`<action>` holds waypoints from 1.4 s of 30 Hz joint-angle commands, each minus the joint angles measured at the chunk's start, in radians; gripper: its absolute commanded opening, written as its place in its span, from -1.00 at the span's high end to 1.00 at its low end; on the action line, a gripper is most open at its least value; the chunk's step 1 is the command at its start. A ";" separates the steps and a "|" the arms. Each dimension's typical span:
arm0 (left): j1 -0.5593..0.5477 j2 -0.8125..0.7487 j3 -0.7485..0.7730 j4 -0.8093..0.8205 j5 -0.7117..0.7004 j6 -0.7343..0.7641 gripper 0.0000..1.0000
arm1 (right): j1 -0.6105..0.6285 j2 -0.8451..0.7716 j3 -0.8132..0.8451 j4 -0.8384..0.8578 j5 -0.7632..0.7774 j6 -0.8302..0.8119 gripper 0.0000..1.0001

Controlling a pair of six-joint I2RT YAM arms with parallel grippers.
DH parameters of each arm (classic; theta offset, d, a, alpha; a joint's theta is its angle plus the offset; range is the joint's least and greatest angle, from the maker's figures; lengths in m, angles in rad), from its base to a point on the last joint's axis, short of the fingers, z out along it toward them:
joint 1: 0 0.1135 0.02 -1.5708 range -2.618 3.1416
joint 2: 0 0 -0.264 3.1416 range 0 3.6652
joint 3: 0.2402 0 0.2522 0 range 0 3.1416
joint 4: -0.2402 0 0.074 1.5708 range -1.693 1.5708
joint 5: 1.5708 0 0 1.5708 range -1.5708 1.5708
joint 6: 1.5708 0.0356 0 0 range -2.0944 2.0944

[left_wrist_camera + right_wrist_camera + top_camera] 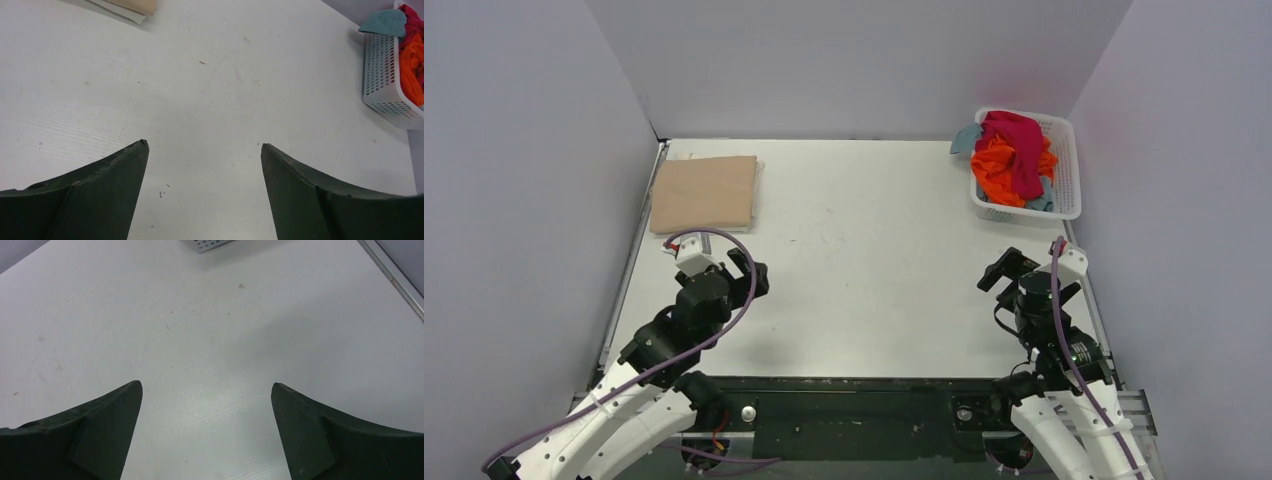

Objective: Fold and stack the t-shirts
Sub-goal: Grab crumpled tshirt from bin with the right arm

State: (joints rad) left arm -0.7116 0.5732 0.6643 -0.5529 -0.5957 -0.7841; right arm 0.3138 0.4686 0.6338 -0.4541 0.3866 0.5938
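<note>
On the white tabletop, seen from above, one tan t-shirt is lying folded flat at the far left corner. Three more are sitting bunched in the single white lattice basket at the far right. The crimson t-shirt is on top, the orange t-shirt under it, and the grey-blue t-shirt is hanging over the rim. Plain pale walls are enclosing the tabletop on three sides. The left pincer and right pincer are hovering near the front.

From the left wrist, the left pincer is gaping wide, gripping nothing, over lightly scuffed tabletop. The basket is showing far right.

From the right wrist, the right pincer is likewise spread, holding nothing, above speckled tabletop.
</note>
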 commanded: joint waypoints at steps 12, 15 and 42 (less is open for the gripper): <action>0.003 0.098 0.025 0.119 -0.026 0.044 -0.86 | -0.024 0.495 0.376 0.112 0.203 -0.095 -1.00; 0.008 0.133 0.026 0.145 -0.026 0.059 -0.86 | -0.077 0.702 0.506 0.102 0.186 -0.107 -1.00; 0.155 0.335 0.041 0.239 0.139 0.086 -0.87 | -0.351 1.686 1.221 0.349 -0.183 0.187 -0.47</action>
State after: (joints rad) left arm -0.5724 0.9047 0.6647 -0.3729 -0.4915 -0.7124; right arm -0.0372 2.1181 1.7878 -0.1635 0.1730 0.7380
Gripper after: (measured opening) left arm 0.934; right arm 0.742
